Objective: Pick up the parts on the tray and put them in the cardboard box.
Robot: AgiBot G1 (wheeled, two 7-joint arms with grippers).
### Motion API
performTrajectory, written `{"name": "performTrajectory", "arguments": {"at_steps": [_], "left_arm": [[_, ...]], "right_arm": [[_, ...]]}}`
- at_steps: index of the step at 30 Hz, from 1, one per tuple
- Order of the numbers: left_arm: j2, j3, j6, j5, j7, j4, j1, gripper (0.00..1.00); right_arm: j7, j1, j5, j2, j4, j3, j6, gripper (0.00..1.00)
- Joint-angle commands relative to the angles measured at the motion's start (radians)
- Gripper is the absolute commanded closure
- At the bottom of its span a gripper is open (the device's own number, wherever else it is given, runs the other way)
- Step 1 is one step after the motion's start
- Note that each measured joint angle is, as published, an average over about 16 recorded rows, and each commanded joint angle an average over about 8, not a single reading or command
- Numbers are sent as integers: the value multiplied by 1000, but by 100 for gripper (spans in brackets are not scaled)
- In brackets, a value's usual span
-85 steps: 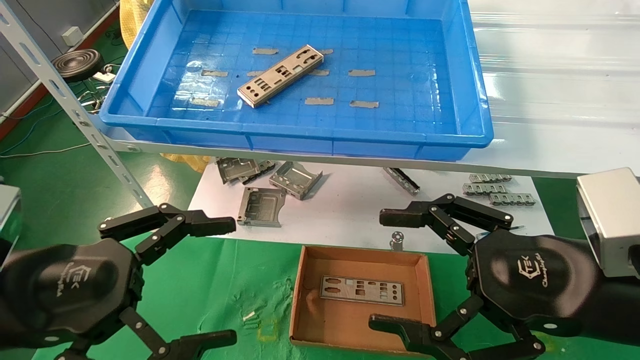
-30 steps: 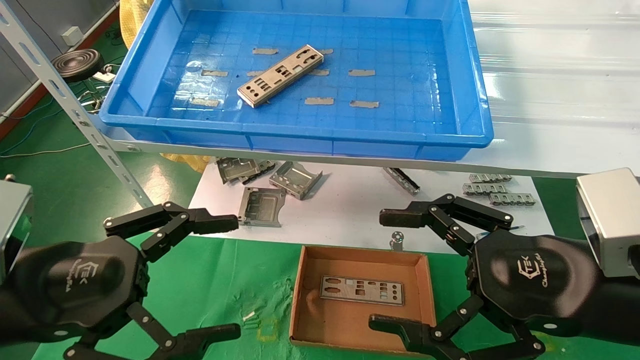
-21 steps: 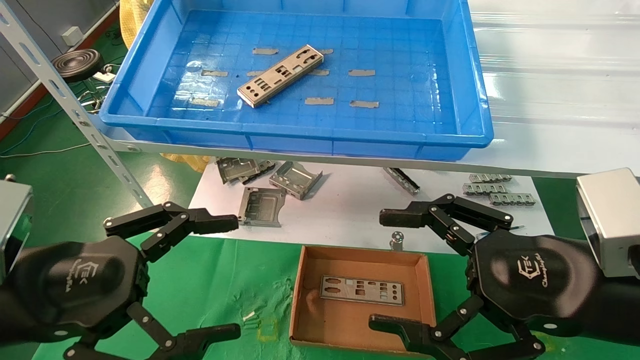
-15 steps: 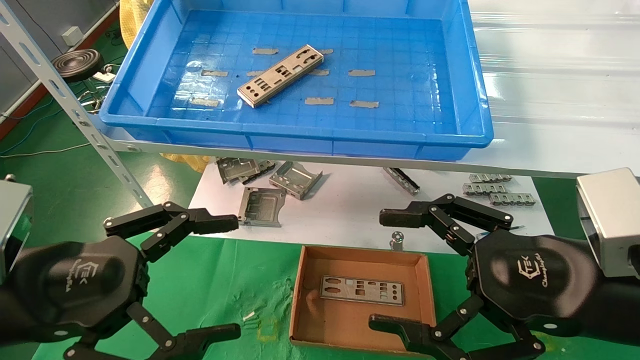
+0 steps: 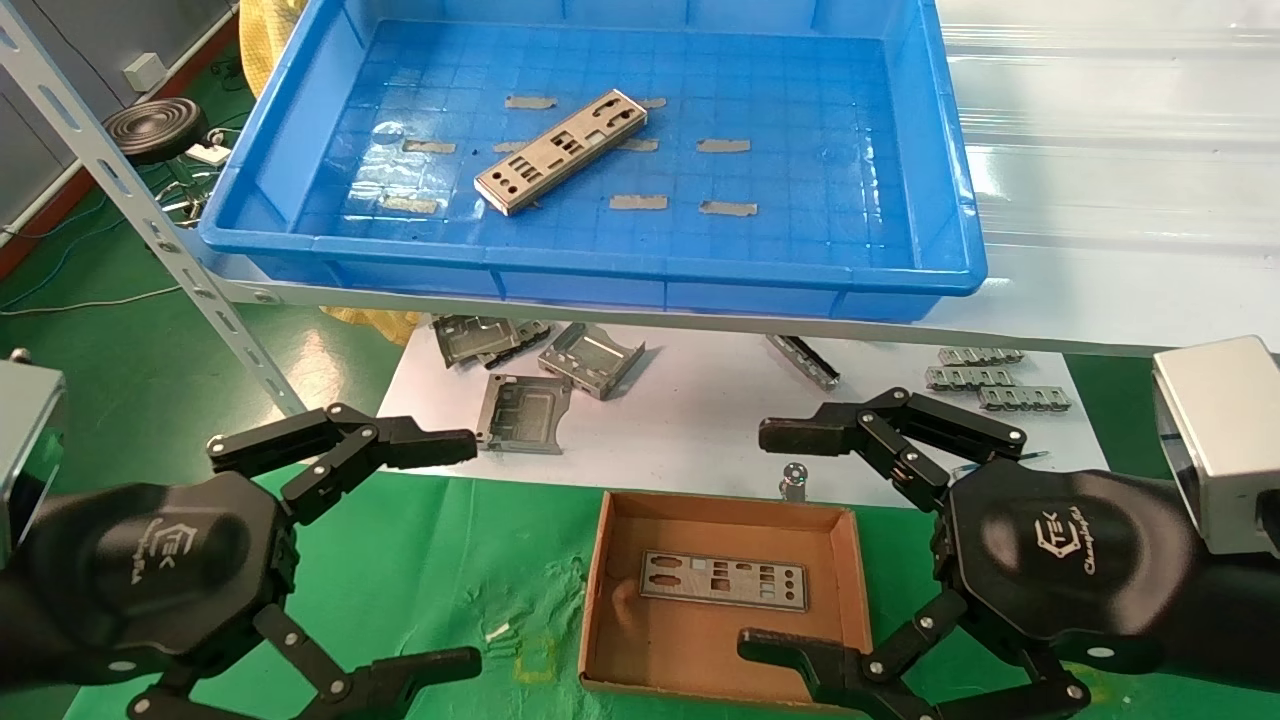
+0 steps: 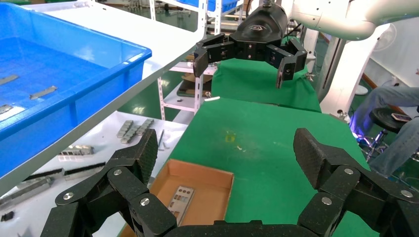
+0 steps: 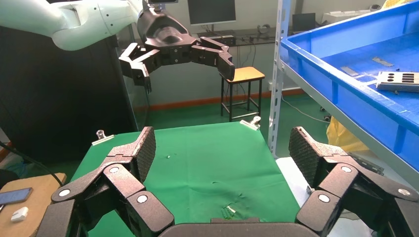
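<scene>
One silver-grey punched plate [image 5: 560, 151] lies slanted on the floor of the big blue tray [image 5: 600, 265] on the raised shelf; it also shows in the right wrist view [image 7: 398, 80]. A second plate [image 5: 723, 580] lies flat in the small brown cardboard box [image 5: 600, 600] on the green cloth; the left wrist view shows that plate [image 6: 180, 201] in the box [image 6: 217, 175] too. My left gripper [image 5: 455, 550] hangs open and empty at the near left, level with the box. My right gripper [image 5: 775, 540] is open and empty beside the box's right side.
Grey tape strips [image 5: 724, 146] dot the tray floor. Folded grey metal brackets [image 5: 590, 358] and small clip strips [image 5: 975, 378] lie on a white sheet under the shelf. A slanted shelf strut [image 5: 150, 230] stands at the left.
My left gripper has shifted slightly to the right and settled. The right gripper, the plates and the box have not moved.
</scene>
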Motion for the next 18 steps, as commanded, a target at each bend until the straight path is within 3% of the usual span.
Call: {"name": "performTrajectory", "arguments": {"at_steps": [1,18], "left_arm": [[0,0,0,0,0,0,0,0],[0,0,0,0,0,0,0,0]], "right_arm": [[0,0,0,0,0,0,0,0],[0,0,0,0,0,0,0,0]]}}
